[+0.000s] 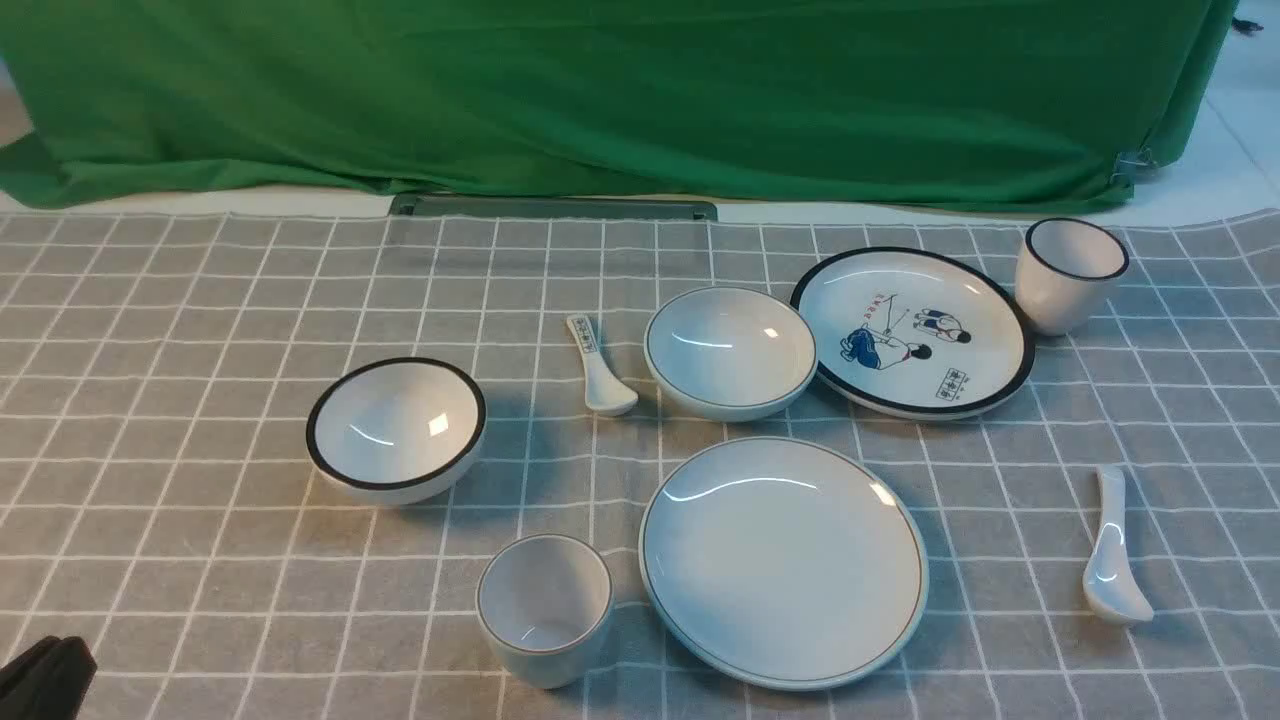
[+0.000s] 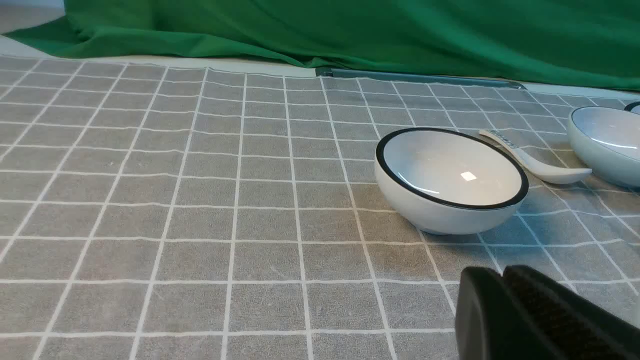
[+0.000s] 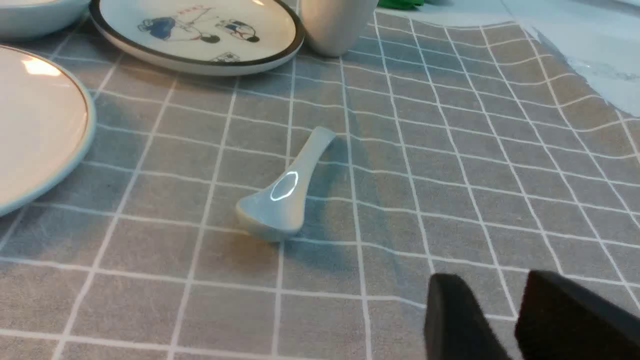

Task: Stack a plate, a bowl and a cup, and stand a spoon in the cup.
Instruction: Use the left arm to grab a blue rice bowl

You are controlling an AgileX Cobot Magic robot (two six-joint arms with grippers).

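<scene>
The plain white plate [image 1: 783, 560] lies near the front, right of centre. The grey-rimmed bowl [image 1: 730, 350] sits behind it and the grey-rimmed cup [image 1: 545, 607] stands to its left. Off to the right lies the plain white spoon [image 1: 1112, 550], handle pointing away. My left gripper [image 2: 502, 272] is shut and empty, high over the cloth at the front left corner [image 1: 45, 680], well short of the black-rimmed bowl. My right gripper [image 3: 492, 285] is open with only cloth between its fingers, a short way from the spoon [image 3: 285, 192] and the plate's edge [image 3: 35, 120]. It does not show in the front view.
A black-rimmed bowl [image 1: 397, 428] sits at the left, with a printed-handle spoon [image 1: 597, 365] between it and the grey-rimmed bowl. A cartoon plate [image 1: 912, 330] and a black-rimmed cup [image 1: 1068, 272] stand at the back right. Green cloth hangs behind the table.
</scene>
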